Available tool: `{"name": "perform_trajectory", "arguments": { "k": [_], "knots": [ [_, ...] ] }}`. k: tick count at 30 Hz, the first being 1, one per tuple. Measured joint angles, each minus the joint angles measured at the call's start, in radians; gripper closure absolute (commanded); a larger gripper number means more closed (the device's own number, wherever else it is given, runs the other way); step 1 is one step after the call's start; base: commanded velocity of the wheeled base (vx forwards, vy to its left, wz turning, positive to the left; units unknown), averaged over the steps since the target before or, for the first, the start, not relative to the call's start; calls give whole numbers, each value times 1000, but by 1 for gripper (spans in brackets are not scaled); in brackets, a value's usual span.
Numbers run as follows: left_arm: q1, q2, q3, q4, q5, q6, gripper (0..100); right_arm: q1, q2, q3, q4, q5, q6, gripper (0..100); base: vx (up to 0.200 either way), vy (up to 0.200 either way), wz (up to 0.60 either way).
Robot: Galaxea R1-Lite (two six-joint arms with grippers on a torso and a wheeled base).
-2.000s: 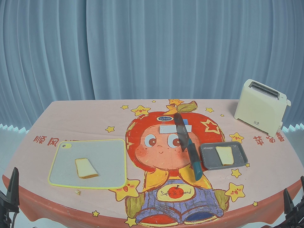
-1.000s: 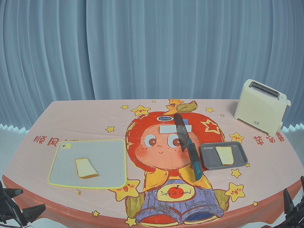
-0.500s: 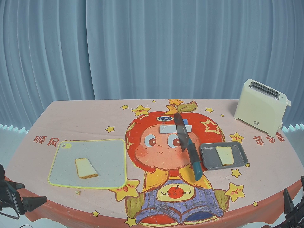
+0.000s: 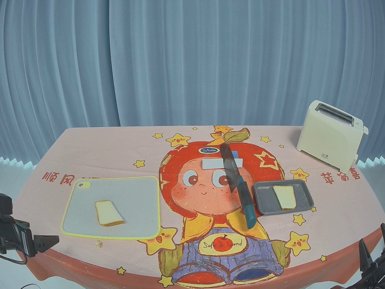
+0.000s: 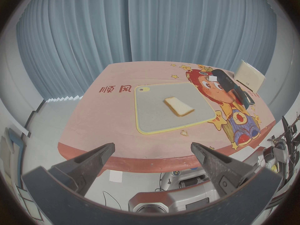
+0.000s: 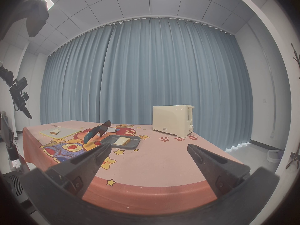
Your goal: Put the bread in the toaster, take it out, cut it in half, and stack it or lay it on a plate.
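Left hand [image 5: 152, 145] has swung down at the tabletop's [image 4: 100, 149] near-left corner and now points right beside it, fingers spread wide and empty, while everything on the tabletop has stayed put. On the left a bread slice [image 4: 108, 213] lies flat on the board [image 4: 132, 197], with a crumb [image 4: 98, 244] just off its near edge. At centre lies the knife [image 4: 238, 183], handle nearest, just left of the tray [image 4: 262, 199] holding another slice [image 4: 284, 196]; the toaster [image 4: 331, 135] stands far right, and the right hand [image 6: 149, 146] hangs off the near-right edge, fingers spread, empty.
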Motion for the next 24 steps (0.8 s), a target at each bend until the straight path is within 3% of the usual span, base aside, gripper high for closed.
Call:
{"name": "perform_trajectory", "arguments": {
  "k": [14, 24],
  "knots": [
    [-26, 102, -4, -113, 11, 44, 0, 0, 0, -1, 0, 0, 0, 0, 0, 0, 0],
    [-38, 181, 2, -168, 24, 41, 0, 0, 0, -1, 0, 0, 0, 0, 0, 0, 0]
  ]
}}
